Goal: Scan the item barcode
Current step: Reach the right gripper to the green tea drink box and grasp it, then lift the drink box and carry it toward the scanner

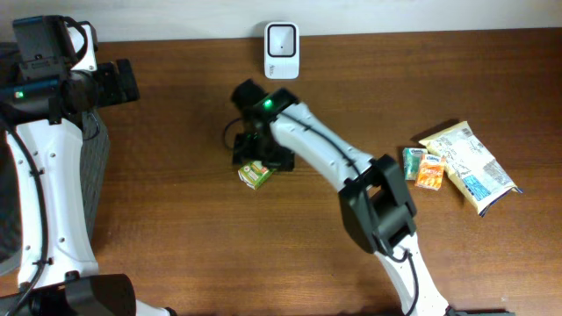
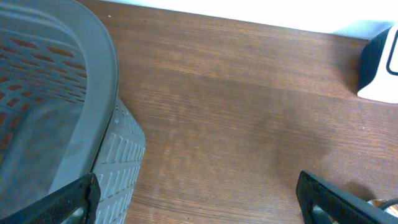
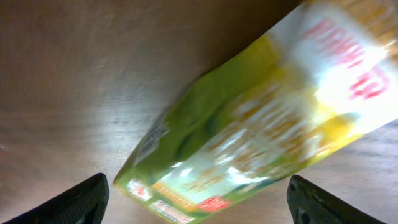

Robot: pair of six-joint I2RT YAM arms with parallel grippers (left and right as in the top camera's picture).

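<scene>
- The left arm [image 1: 44,193] reaches forward on its own side; left gripper [image 2: 202,202] gapes wide.
- The right arm [image 1: 325,154] stretches leftward; right gripper [image 3: 198,202] points down, spread wide.

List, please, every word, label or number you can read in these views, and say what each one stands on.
No text here can be read.
Small green and yellow carton: red lettering and small labels, too blurred.
White and yellow plastic bag: print too small.
Green and orange sachets: print too small.
White scanner box: no lettering visible.
</scene>
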